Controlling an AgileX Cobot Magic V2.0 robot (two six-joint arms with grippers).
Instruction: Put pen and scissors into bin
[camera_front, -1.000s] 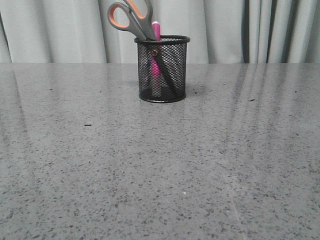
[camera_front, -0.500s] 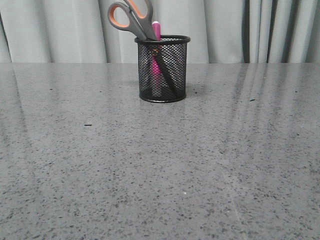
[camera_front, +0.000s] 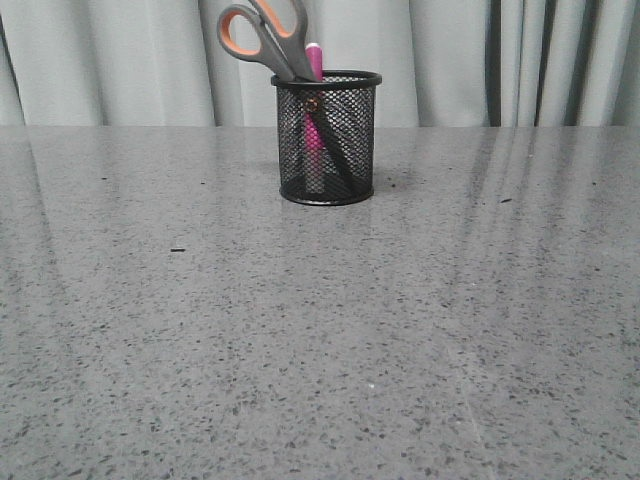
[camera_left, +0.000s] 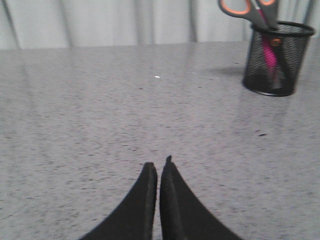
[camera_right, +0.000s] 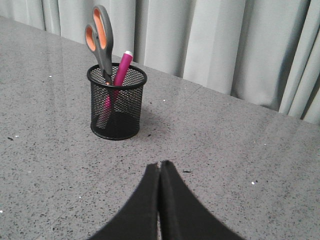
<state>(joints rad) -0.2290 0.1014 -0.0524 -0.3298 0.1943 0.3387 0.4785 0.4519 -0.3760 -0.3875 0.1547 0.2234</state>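
Observation:
The black wire-mesh bin (camera_front: 327, 140) stands upright at the far middle of the grey table. The scissors (camera_front: 262, 36) stand in it, blades down, with the grey and orange handles sticking out and leaning left. The magenta pen (camera_front: 313, 62) stands in the bin beside them, its tip just above the rim. The bin also shows in the left wrist view (camera_left: 278, 60) and the right wrist view (camera_right: 117, 102). My left gripper (camera_left: 159, 162) is shut and empty, low over bare table. My right gripper (camera_right: 160, 163) is shut and empty, well short of the bin. Neither gripper shows in the front view.
The grey speckled table (camera_front: 320, 330) runs to a far edge backed by pale curtains (camera_front: 450, 60). A few small dark specks (camera_front: 177, 249) lie on the surface.

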